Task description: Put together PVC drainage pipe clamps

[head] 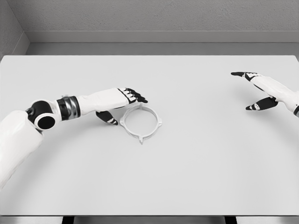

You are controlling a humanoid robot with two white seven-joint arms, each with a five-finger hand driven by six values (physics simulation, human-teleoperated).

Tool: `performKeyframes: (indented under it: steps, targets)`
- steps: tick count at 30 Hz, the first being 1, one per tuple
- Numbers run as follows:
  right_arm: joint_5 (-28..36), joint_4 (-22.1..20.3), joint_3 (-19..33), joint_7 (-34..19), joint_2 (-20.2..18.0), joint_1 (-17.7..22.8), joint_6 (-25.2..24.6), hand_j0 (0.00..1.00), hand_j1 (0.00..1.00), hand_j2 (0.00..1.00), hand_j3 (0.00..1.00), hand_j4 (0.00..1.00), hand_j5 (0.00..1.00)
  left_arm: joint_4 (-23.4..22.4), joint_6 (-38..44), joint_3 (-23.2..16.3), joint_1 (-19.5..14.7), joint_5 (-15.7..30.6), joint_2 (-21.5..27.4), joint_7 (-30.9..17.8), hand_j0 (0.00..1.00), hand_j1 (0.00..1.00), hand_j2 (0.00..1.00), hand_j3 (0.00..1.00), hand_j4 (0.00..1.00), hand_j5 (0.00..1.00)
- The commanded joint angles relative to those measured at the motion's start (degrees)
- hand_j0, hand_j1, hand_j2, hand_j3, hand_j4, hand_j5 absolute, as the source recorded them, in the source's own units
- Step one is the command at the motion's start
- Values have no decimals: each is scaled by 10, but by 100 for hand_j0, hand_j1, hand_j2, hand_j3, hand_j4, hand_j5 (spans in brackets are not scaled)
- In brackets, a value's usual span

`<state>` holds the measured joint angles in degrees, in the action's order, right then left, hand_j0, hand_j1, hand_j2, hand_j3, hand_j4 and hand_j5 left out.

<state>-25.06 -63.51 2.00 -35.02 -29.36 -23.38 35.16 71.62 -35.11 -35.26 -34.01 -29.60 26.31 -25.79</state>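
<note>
Where the left arm reaches in over the white counter (196, 186), we see its robot hand (125, 105) at the upper-left rim of the white clamp ring (141, 122), which lies flat a little left of the counter's middle. Dark fingers (135, 96) stretch over the ring's top edge and the thumb (111, 121) points down just outside its left side; they look loosely spread, and we cannot tell whether they touch the ring. Part of the rim is hidden under the hand. Our right robot hand (261, 91) hovers near the counter's right edge, spread wide and holding nothing, its forearm cut off by the frame.
</note>
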Motion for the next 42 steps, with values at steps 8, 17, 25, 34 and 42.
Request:
performKeyframes:
  steps: [8, 17, 25, 34, 42]
  targets:
    - [5, -2, 0, 0, -1, 4, -2, 100, 100, 100, 100, 100, 100, 0, 1, 0, 0, 2, -8, 0, 100, 100, 100, 100, 100, 100]
    - [5, -2, 0, 0, -1, 4, -2, 100, 100, 100, 100, 100, 100, 0, 1, 0, -3, 2, -10, 0, 100, 100, 100, 100, 100, 100]
    - [5, -2, 0, 0, -1, 4, -2, 100, 100, 100, 100, 100, 100, 0, 1, 1, -3, 2, -15, 0, 100, 100, 100, 100, 100, 100]
    - [5, -2, 0, 0, -2, 4, -2, 100, 100, 100, 100, 100, 100, 19, 1, 39, -23, 52, 137, 2, 100, 100, 100, 100, 100, 100]
    - [5, -2, 0, 0, -2, 4, -2, 100, 100, 100, 100, 100, 100, 69, 1, 40, -18, 66, 188, 2, 100, 100, 100, 100, 100, 100]
